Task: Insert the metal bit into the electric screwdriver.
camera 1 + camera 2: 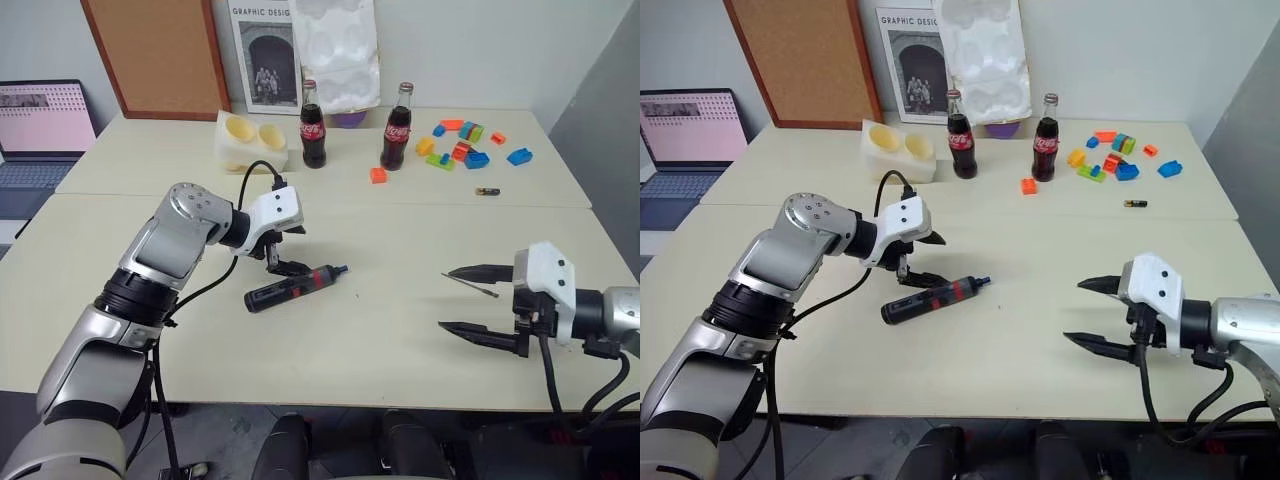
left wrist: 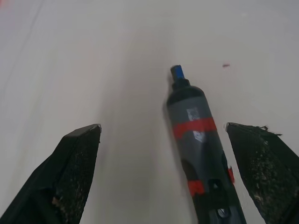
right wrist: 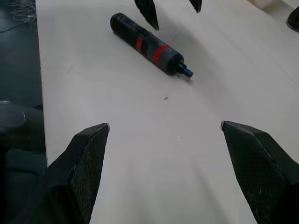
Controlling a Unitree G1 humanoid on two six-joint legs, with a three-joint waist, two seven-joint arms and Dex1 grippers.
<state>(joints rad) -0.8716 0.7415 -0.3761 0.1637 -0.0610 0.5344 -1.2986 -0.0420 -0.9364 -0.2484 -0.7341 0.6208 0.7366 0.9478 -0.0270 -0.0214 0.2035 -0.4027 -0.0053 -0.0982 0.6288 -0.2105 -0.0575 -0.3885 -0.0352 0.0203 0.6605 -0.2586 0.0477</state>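
Both pincers [image 1: 287, 250] [image 1: 476, 300] apparently wide, empty.

The electric screwdriver [image 2: 198, 154] is lying flat on the pale table [image 2: 93, 60], its black body showing red patches and its narrow blue tip pointing away from the camera. The left gripper [image 2: 163, 140] is standing wide open around it, one black finger [image 2: 70, 172] well off to one side, the other just beside the screwdriver's body.
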